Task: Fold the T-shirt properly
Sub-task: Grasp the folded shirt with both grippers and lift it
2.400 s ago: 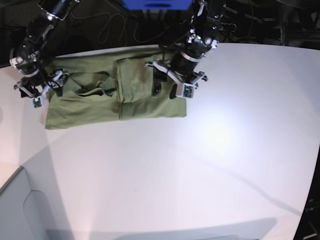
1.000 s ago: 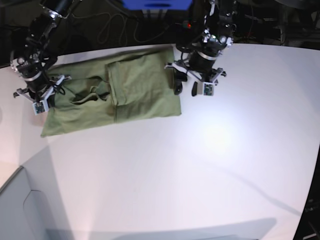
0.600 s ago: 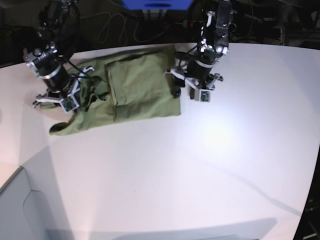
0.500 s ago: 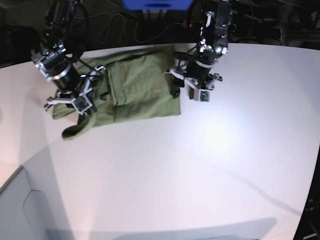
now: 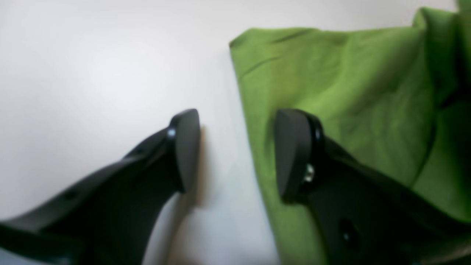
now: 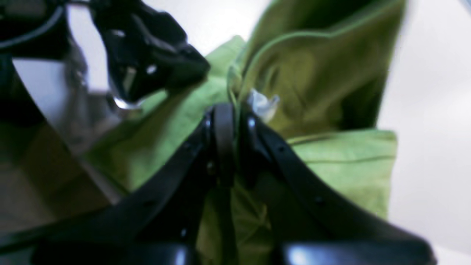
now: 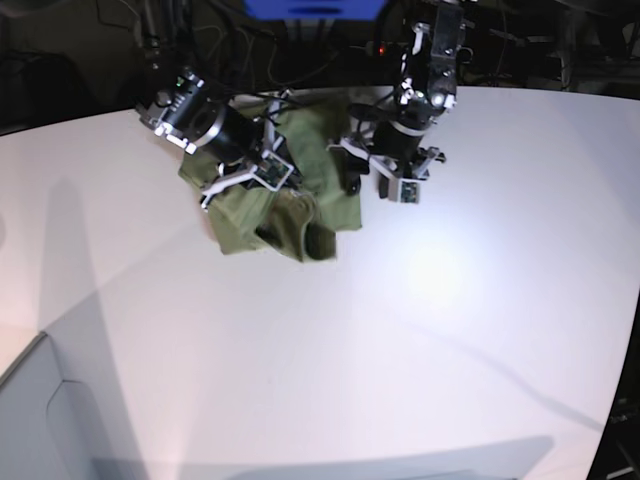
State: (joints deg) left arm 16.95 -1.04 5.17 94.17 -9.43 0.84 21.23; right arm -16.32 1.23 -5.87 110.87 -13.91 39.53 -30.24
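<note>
The olive-green T-shirt (image 7: 262,222) lies bunched on the white table (image 7: 450,330), its left part lifted and carried over the rest. My right gripper (image 7: 262,178) is shut on a fold of the T-shirt (image 6: 323,158), close to the small white tag (image 6: 263,103). My left gripper (image 7: 368,186) stands open at the shirt's right edge. In the left wrist view one finger (image 5: 184,147) rests over bare table and the other finger (image 5: 294,154) over the cloth (image 5: 349,92), with nothing held between them. The right wrist view also shows the left gripper (image 6: 147,70), near the raised cloth.
A blue object (image 7: 315,8) and dark cables (image 7: 215,55) sit behind the table's far edge. A grey panel (image 7: 40,420) fills the lower-left corner. Broad white table surface extends to the right and front of the shirt.
My right gripper has swung to the right with the shirt's left part, piling it over the folded middle. The left gripper has held its place, open, at the right edge.
</note>
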